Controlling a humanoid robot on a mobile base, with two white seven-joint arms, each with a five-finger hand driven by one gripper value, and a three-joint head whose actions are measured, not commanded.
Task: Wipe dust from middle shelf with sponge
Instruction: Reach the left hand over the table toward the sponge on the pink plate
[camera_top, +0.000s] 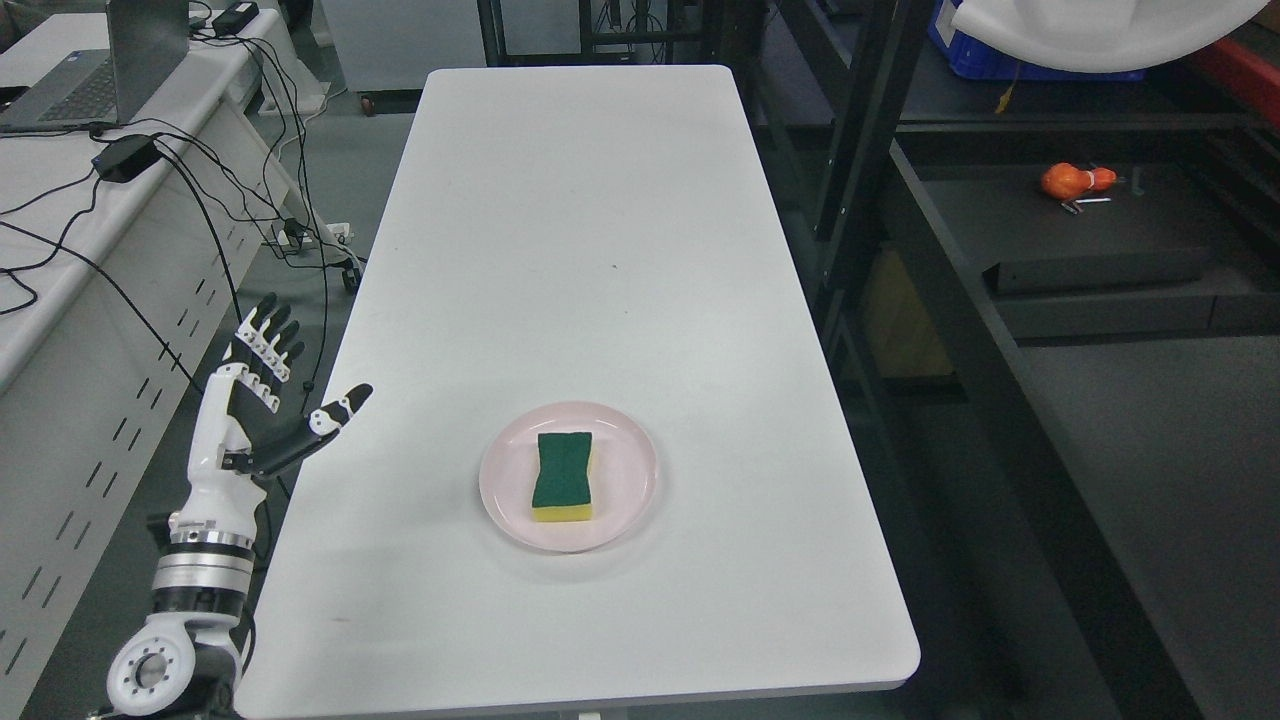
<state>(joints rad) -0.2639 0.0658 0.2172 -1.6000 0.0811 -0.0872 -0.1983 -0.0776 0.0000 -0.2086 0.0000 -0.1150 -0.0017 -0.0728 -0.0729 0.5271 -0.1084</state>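
Here my left hand (262, 400) hung off the tabletop's (580, 250) left edge, fingers spread, thumb jutting over the rim, holding nothing. The sponge (562, 477) lay green side up on a pink plate (630, 470) near the front, well apart from me, bare surface between. A dark shelf (1090, 235) to the right carried an orange toy (1075, 181).

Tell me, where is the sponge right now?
In the head view, the sponge lies green side up on a pink plate near the front of the white table. The left hand is off the table's left edge.
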